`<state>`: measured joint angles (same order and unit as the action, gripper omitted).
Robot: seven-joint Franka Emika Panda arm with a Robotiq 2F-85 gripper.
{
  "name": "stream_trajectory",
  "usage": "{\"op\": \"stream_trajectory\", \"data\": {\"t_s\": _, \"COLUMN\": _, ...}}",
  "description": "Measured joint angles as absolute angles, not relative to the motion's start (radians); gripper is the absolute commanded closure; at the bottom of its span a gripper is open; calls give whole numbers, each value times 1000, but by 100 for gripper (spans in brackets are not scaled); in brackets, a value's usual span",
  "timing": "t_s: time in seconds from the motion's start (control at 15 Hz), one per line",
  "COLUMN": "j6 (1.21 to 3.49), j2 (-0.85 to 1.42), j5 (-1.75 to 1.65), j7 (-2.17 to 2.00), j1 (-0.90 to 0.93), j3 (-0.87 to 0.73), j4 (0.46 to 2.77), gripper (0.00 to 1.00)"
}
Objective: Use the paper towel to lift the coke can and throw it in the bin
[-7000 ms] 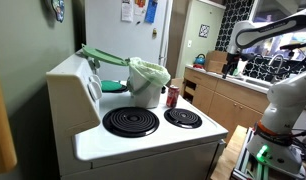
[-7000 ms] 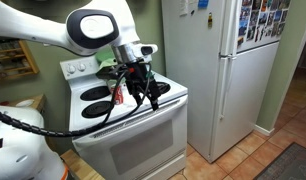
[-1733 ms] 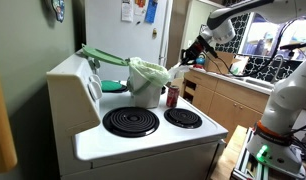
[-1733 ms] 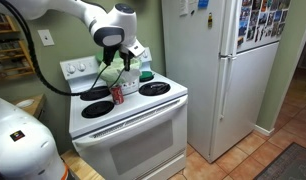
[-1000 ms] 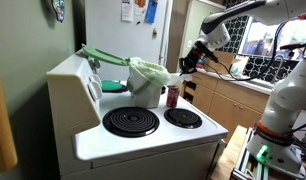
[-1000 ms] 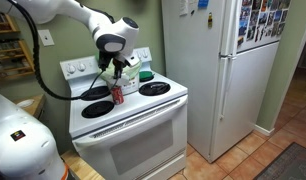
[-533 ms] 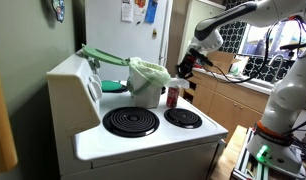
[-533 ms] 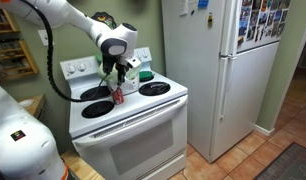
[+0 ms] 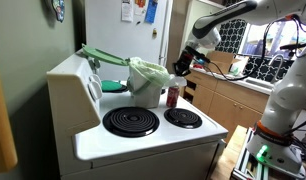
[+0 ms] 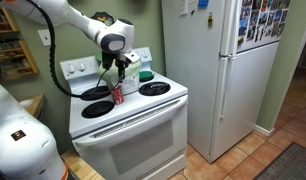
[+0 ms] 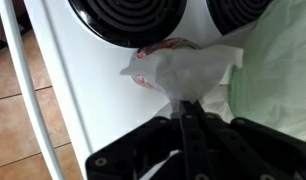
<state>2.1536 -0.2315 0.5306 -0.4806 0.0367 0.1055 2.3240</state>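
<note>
Where crumpled paper towel (image 11: 198, 70) drapes, red coke can (image 9: 172, 98)

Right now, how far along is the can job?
Done: the towel is pinched in the gripper. In hand: the towel hangs over the can, which stands on the stove beside the bin; the wrist view shows the towel touching the can. Left: grip the can through the towel, lift it, drop it in the bin.

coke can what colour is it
The coke can is red, clearest in an exterior view.
</note>
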Motion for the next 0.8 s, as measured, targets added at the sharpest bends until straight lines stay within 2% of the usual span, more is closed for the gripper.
{"op": "stream_trajectory", "data": {"t_s": 0.8, "j6": 2134, "j2": -176, "j5": 449, "j7": -622, "j1": 64, "j3": 149, "j4": 2284, "gripper": 100}}
